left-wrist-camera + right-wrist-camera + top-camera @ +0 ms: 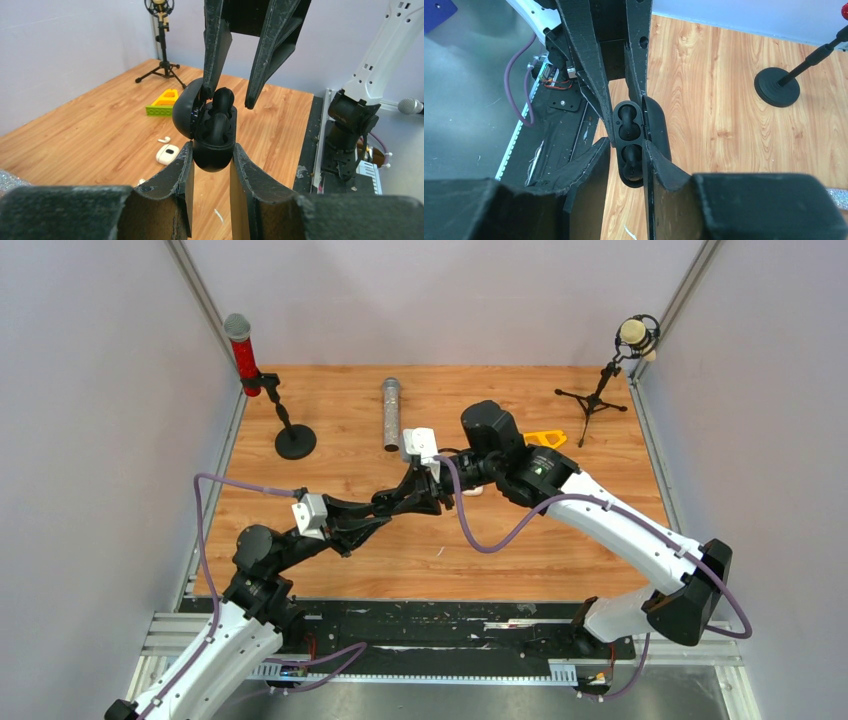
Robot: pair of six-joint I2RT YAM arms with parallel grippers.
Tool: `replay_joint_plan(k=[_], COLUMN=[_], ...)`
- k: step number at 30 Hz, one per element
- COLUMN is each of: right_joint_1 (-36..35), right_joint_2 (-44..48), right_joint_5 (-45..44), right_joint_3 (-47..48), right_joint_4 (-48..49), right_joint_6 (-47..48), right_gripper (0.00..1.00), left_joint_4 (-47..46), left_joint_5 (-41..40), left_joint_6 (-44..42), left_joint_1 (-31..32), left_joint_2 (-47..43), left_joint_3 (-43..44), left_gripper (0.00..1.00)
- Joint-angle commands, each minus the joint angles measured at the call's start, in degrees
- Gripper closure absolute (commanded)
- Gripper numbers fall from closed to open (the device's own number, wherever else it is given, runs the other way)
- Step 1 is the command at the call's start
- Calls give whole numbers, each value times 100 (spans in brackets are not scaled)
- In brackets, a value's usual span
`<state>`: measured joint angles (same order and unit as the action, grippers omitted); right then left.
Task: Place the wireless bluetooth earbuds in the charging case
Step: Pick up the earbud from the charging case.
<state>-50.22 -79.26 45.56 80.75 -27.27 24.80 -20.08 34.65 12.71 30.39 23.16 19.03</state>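
Over the middle of the wooden tabletop (340,400) the two arms meet tip to tip. Held between them, up off the wood, is the black charging case (631,181), its lid (658,125) swung open to the 3 o'clock side in the right wrist view. The left tool (211,152) is clamped on the case's rounded body, one finger pressed to each flank. The right tool (625,146) meets the case's other end with its fingers narrowly spread. One fingertip sits in the angle between lid and body and the other stands along the opposite flank. Whether it squeezes the case or merely brackets it I cannot tell, since the left wrist view seems to show a sliver of wood between that finger and the case. Two black earbuds (626,121) lie in the case's wells, one at 12 o'clock and one at 6 o'clock of its middle in the right wrist view. On the tabletop, at about 8 o'clock of the held case in the left wrist view, rests a small white case (167,154) with a white earbud (164,139) just beside it. From above, a red microphone (240,340) on a round-based stand is at 10 o'clock of the tools. A silver microphone (391,412) lies flat at 12 o'clock, and a yellow brick (546,438) sits at 2 o'clock with a tripod microphone (636,335) beyond it.
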Motion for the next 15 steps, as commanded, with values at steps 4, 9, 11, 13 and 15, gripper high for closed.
replay_joint_plan(k=[4, 9, 11, 13, 15], right_joint_1=[-32, -33, -32, -33, -32], right_joint_2=[3, 6, 20, 35, 72], right_joint_5=[-295, -390, -390, -418, -457], right_joint_3=[248, 260, 242, 204, 165], right_joint_4=[-3, -107, -122, -133, -139], right_joint_6=[242, 263, 263, 274, 300], right_gripper=[68, 79, 85, 87, 88], left_joint_4=[-298, -287, -279, -280, -278], left_joint_5=[151, 122, 105, 103, 95], left_joint_6=[-68, -59, -58, -58, -58], left_joint_1=[11, 11, 11, 11, 11], left_joint_2=[-40, -48, -48, -47, -48], left_joint_3=[58, 65, 70, 72, 67], left_gripper=[100, 100, 100, 100, 100])
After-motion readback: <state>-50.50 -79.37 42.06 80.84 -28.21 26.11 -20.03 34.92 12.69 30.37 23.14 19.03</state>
